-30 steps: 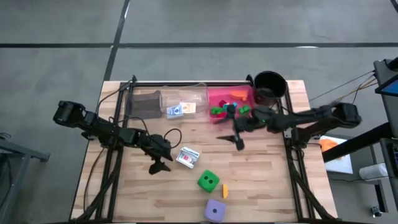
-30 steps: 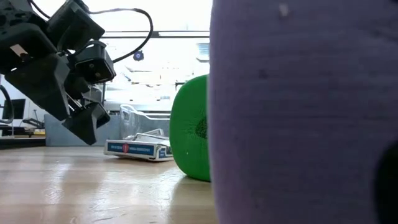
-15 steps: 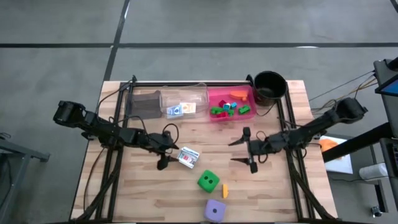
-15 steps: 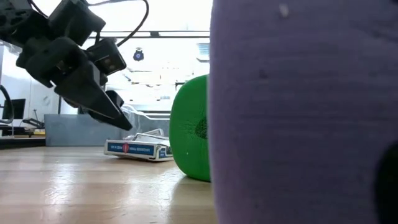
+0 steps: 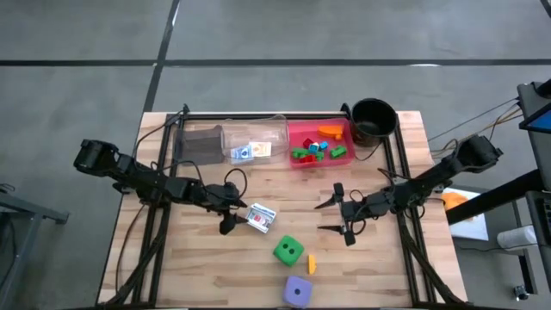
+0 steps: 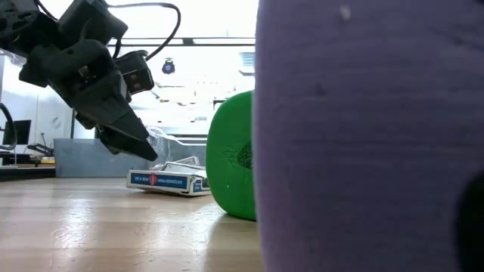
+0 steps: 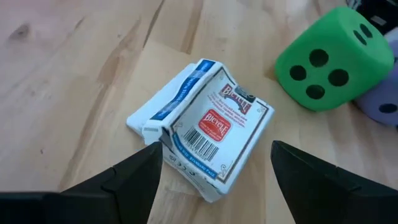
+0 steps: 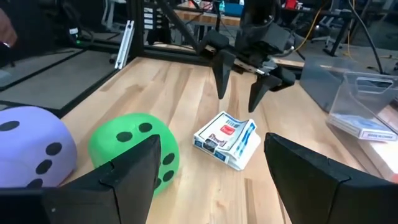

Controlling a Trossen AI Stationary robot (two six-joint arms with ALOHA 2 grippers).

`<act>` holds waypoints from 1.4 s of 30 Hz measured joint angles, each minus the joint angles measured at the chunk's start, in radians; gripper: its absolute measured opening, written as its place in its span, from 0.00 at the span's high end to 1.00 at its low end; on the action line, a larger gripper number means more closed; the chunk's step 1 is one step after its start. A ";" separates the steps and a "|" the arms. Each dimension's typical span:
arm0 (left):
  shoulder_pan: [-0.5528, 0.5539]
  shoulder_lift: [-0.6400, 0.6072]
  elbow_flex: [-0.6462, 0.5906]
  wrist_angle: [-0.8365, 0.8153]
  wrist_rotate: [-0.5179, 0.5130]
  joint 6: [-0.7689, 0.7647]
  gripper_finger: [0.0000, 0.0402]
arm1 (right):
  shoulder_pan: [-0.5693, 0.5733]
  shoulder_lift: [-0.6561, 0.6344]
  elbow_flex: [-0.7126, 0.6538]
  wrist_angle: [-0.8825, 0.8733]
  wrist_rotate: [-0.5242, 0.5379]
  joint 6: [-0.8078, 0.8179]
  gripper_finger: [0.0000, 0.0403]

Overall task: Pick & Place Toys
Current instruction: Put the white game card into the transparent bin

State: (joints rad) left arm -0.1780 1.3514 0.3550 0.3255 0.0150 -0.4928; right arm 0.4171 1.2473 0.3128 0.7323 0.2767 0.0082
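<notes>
A white, blue and red card box (image 5: 260, 217) lies flat on the wooden table. My left gripper (image 5: 232, 215) stands open just left of it, slanting down, one finger on each side of the box's near end (image 7: 186, 171), touching nothing. My right gripper (image 5: 324, 216) is open to the right of the box, pointing almost level toward it. A green die (image 5: 288, 251), an orange brick (image 5: 312, 263) and a purple die (image 5: 298, 291) rest on the table nearer the front. Several small bricks lie in the pink tray (image 5: 297, 131).
Along the far edge stand a grey tray (image 5: 200, 142), a clear tray (image 5: 275, 133) holding cards, the pink tray and a round black pot (image 5: 373, 116). The purple die (image 6: 370, 136) fills most of the low view. Bare wood lies at the front left.
My right gripper has swung from above the pink tray toward the table's near edge and down, turning to face the card box; it stays open. My left gripper has kept its place but turned from pointing at the near edge to pointing at the card box.
</notes>
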 joint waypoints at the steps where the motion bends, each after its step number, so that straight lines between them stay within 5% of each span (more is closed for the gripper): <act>1: 0.000 0.000 0.000 0.000 -0.003 -0.010 0.25 | 0.000 0.002 0.001 0.002 0.000 0.000 0.29; 10: 0.015 0.001 0.022 -0.004 -0.033 -0.026 0.25 | -0.001 -0.010 0.020 0.001 0.027 -0.036 0.29; 16: 0.012 0.007 0.105 -0.039 0.037 0.098 0.25 | 0.000 -0.010 0.025 -0.005 0.030 -0.041 0.29; 22: 0.005 0.055 0.274 -0.268 0.042 0.331 0.15 | 0.000 -0.010 0.026 -0.036 0.030 -0.028 0.29; 27: 0.005 0.160 0.449 -0.465 -0.003 0.422 0.02 | 0.000 -0.010 0.026 -0.053 0.030 -0.020 0.29; 35: -0.013 0.419 0.710 -0.795 -0.026 0.547 0.01 | 0.000 -0.010 0.026 -0.062 0.030 -0.019 0.29; 42: -0.017 0.563 0.797 -0.876 -0.043 0.602 0.01 | 0.000 -0.010 0.026 -0.082 0.030 0.005 0.29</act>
State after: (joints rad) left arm -0.1947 1.9148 1.1521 -0.5505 -0.0284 0.1089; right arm 0.4168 1.2371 0.3386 0.6507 0.3065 0.0135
